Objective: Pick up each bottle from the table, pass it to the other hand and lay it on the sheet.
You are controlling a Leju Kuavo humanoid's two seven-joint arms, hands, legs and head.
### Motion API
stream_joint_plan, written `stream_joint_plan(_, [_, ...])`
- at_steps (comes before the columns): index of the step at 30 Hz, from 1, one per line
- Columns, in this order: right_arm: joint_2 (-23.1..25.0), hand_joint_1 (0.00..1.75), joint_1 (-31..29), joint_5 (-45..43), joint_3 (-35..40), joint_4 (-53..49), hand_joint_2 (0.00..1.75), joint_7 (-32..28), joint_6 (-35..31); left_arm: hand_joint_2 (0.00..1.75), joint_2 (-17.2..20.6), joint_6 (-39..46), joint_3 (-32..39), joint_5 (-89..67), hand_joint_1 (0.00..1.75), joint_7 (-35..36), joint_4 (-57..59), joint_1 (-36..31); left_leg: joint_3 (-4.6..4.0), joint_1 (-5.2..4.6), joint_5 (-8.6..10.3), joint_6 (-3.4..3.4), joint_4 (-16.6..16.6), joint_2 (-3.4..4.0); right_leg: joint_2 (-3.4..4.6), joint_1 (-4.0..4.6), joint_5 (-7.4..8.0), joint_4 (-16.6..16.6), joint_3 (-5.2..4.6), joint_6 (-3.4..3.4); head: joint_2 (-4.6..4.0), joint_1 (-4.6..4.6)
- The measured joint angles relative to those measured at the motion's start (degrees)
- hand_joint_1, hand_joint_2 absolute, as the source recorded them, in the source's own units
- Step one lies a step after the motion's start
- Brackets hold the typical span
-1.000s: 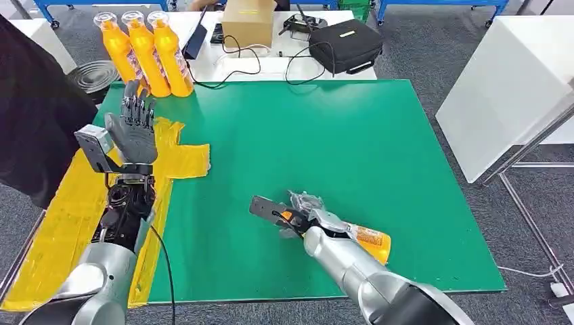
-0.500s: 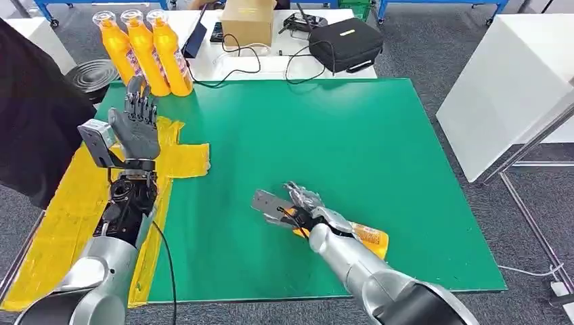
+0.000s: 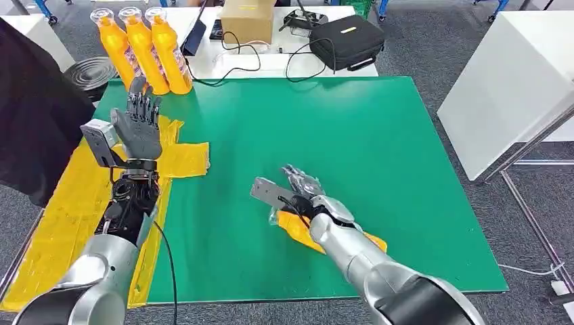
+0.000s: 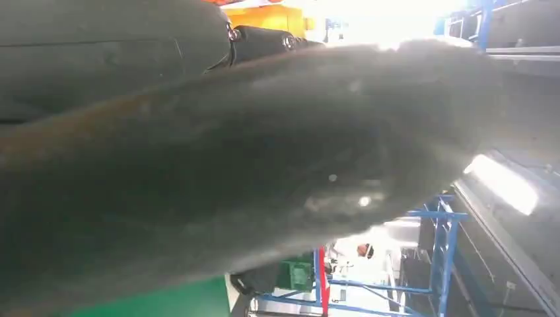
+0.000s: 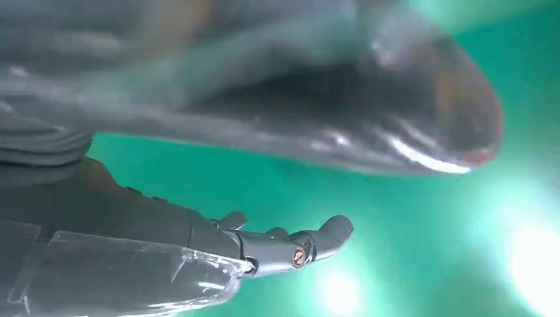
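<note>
Nothing legible anywhere: print too small to make out on the labels of the three orange plastic bottles (image 3: pixel 142 51) standing at the far edge of the green table mat (image 3: pixel 379 135), and none readable on the brown cardboard box (image 3: pixel 247 20) behind.

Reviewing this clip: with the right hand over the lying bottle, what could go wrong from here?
1. The right hand sits over the bottle, which lies flat on the green mat; whether it has a grip cannot be told, so the bottle might roll or slip.
2. The left hand waits raised beside three standing bottles; a swing might topple them.
</note>
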Motion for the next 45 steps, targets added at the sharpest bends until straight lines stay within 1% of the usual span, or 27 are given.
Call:
stream_joint_plan(8, [-0.4, 0.0, 0.7, 6.9, -7.0, -5.9, 0.0, -7.3, -2.5, 0.0, 0.0, 0.0, 0.0, 0.4, 0.0, -0.1, 0.3, 0.0, -0.11, 0.0, 0.0, 0.0, 0.0, -0.02, -0.03, 0.0, 0.0, 0.0, -0.09, 0.0, 0.0, 0.0])
stream_joint_plan(9, [-0.4, 0.0, 1.2, 7.5, -7.9, -7.2, 1.75, -8.3, -3.0, 0.0, 0.0, 0.1, 0.0, 0.4, 0.0, -0.2, 0.3, 0.0, -0.13, 0.0, 0.0, 0.0, 0.0, -0.04, -0.05, 0.0, -0.01, 0.0, -0.09, 0.0, 0.0, 0.0])
stream_joint_plan(11, [-0.4, 0.0, 2.7, 7.8, -9.8, -10.8, 1.75, -10.8, -3.5, 0.0, 0.1, 0.3, 0.0, 0.6, 0.0, -0.5, 0.3, 0.2, -0.15, 0.0, 0.0, 0.0, 0.0, -0.09, -0.09, 0.0, -0.01, 0.0, -0.1, 0.0, 0.0, 0.02])
stream_joint_plan(13, [-0.5, 0.0, 4.7, 8.2, -11.3, -16.2, 1.75, -11.2, -2.1, 0.0, 0.5, 0.3, 0.0, 1.1, 0.0, -0.9, 0.2, 0.5, -0.16, 0.0, 0.0, 0.0, 0.0, -0.1, -0.09, 0.0, -0.01, 0.0, -0.11, 0.0, 0.0, 0.0])
stream_joint_plan(15, [-1.3, 0.0, 9.5, 6.7, -11.9, -27.3, 1.75, -11.9, 2.9, 0.0, 1.1, 0.6, 0.2, 1.7, 0.0, -1.0, -0.6, 2.3, -0.17, 0.0, -0.02, -0.02, 0.0, -0.1, -0.1, 0.0, -0.03, 0.0, -0.12, -0.01, 0.0, 0.0])
stream_joint_plan(16, [-1.7, 0.0, 11.2, 5.9, -11.9, -31.0, 1.75, -12.0, 5.1, 0.0, 1.4, 0.7, 0.4, 2.0, 0.0, -1.0, -1.1, 3.1, -0.17, 0.0, -0.03, -0.02, 0.0, -0.1, -0.1, 0.0, -0.04, 0.0, -0.12, -0.01, 0.0, 0.0])
stream_joint_plan(17, [-2.6, 0.0, 14.3, 4.7, -11.8, -37.9, 1.75, -12.1, 8.9, 0.0, 1.9, 0.6, 0.9, 2.6, 0.0, -1.2, -2.1, 4.7, -0.18, 0.0, -0.05, -0.04, 0.0, -0.1, -0.1, 0.0, -0.06, 0.0, -0.14, -0.02, 0.0, 0.0])
stream_joint_plan(18, [-3.4, 0.0, 16.7, 4.3, -11.5, -42.6, 1.75, -12.1, 10.5, 0.0, 2.5, 0.4, 1.3, 3.0, 0.0, -1.3, -3.0, 5.9, -0.19, 0.0, -0.06, -0.04, 0.0, -0.11, -0.1, 0.0, -0.08, 0.0, -0.16, -0.02, 0.0, 0.0])
stream_joint_plan(21, [-6.0, 0.0, 22.3, 5.5, -9.5, -54.7, 1.75, -10.9, 11.5, 0.0, 3.7, 0.2, 2.7, 3.6, 0.0, -1.3, -4.9, 8.9, -0.36, 0.0, -0.09, -0.06, 0.0, -0.12, -0.11, 0.0, -0.09, 0.0, -0.33, -0.03, 0.0, -0.02])
stream_joint_plan(24, [-9.1, 0.0, 27.1, 8.5, -6.0, -64.7, 1.75, -7.8, 11.1, 0.0, 4.6, 0.5, 4.3, 4.7, 0.0, -1.3, -7.2, 11.4, -0.39, 0.0, -0.1, -0.07, 0.0, -0.12, -0.12, 0.0, -0.1, 0.0, -0.35, -0.03, 0.0, 0.0])
stream_joint_plan(26, [-10.9, 0.0, 29.7, 9.1, -4.0, -69.7, 1.75, -6.9, 10.7, 0.0, 5.0, 0.3, 5.3, 5.0, 0.0, -1.2, -8.5, 12.9, -0.43, 0.0, -0.11, -0.07, 0.0, -0.12, -0.12, 0.0, -0.1, 0.0, -0.39, -0.02, 0.0, 0.0])
stream_joint_plan(30, [-12.7, 0.0, 31.6, 9.2, -2.0, -74.6, 1.75, -6.5, 10.6, 0.0, 5.3, 0.2, 6.1, 5.2, 0.0, -1.2, -10.0, 14.2, -0.44, 0.0, -0.1, -0.07, 0.0, -0.15, -0.14, 0.0, -0.09, 0.0, -0.4, -0.02, 0.0, 0.0])
stream_joint_plan(37, [-14.6, 0.0, 33.8, 10.7, -0.7, -78.5, 1.75, -5.2, 9.5, 0.0, 5.3, 0.4, 7.0, 5.6, 0.0, -1.2, -11.6, 15.7, -0.44, 0.0, -0.08, -0.06, 0.0, -0.15, -0.16, 0.0, -0.08, 0.0, -0.39, -0.02, 0.0, 0.0])
stream_joint_plan(40, [-15.4, 0.0, 35.6, 13.9, -0.6, -80.1, 1.75, -3.0, 8.2, 0.0, 5.3, 0.2, 7.4, 5.7, 0.0, -1.0, -12.5, 16.6, -0.45, 0.0, -0.09, -0.07, 0.0, -0.15, -0.17, 0.0, -0.08, 0.0, -0.39, -0.02, 0.0, 0.0])
stream_joint_plan(45, [-16.2, 0.0, 38.3, 22.3, -1.1, -81.1, 1.75, 3.0, 7.3, 0.0, 5.3, -0.2, 8.5, 6.6, 0.0, -1.0, -14.8, 18.8, -0.48, 0.0, -0.11, -0.07, 0.0, -0.14, -0.16, 0.0, -0.09, 0.0, -0.43, -0.02, 0.0, 0.0])
